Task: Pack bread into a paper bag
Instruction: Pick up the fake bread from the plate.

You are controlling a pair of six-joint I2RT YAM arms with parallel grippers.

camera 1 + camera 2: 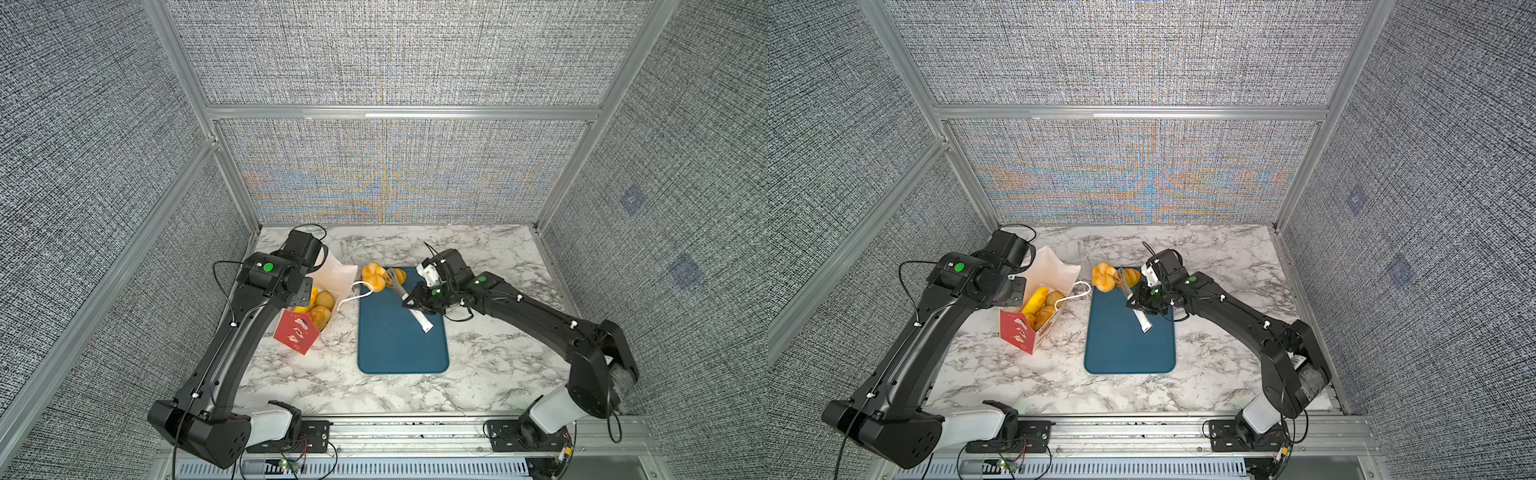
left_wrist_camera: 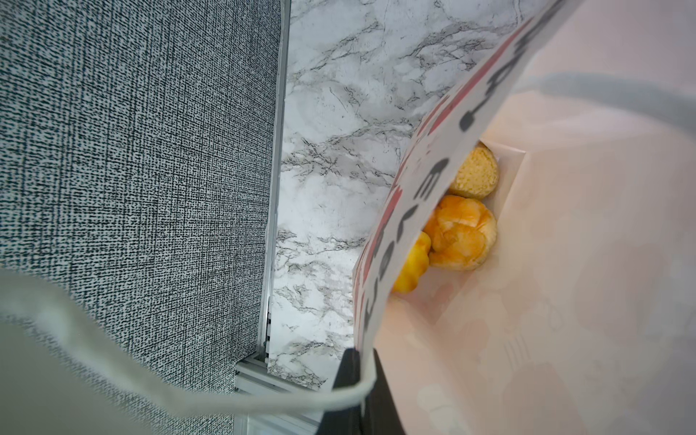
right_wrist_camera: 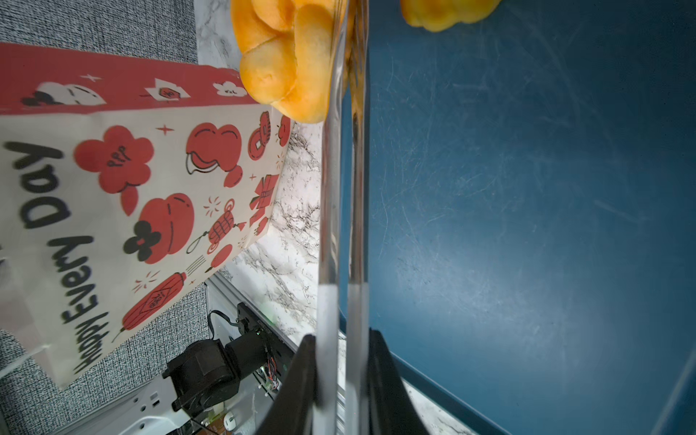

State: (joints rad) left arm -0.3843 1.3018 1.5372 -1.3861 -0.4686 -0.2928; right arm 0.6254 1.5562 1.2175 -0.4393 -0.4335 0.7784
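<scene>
Your left gripper [image 2: 354, 371] is clamped shut on the rim of the paper bag [image 1: 297, 332], pinching the printed wall and holding the mouth wide open. The bag stands on the marble table [image 1: 498, 353], just beside the blue tray [image 1: 399, 345] on your left arm's side, and its white cord handle [image 1: 357, 291] droops toward the tray. Inside, against the white lining, you've got several golden pastries [image 2: 459, 233] piled at the bottom, and they show in both top views too. Over on the right, your right gripper [image 3: 341, 376] is closed on the white handle end of the metal tongs [image 1: 399, 289], with a finger on each side. The tongs reach out to the far end of the tray, where a twisted knot roll [image 1: 373, 277] sits at the tray's far corner nearest the bag. A second pastry [image 1: 400, 274] lies just on the other side of the tong tips. From the wrist view the roll presses against one tong arm, but I can't tell whether the tips actually pinch it.
</scene>
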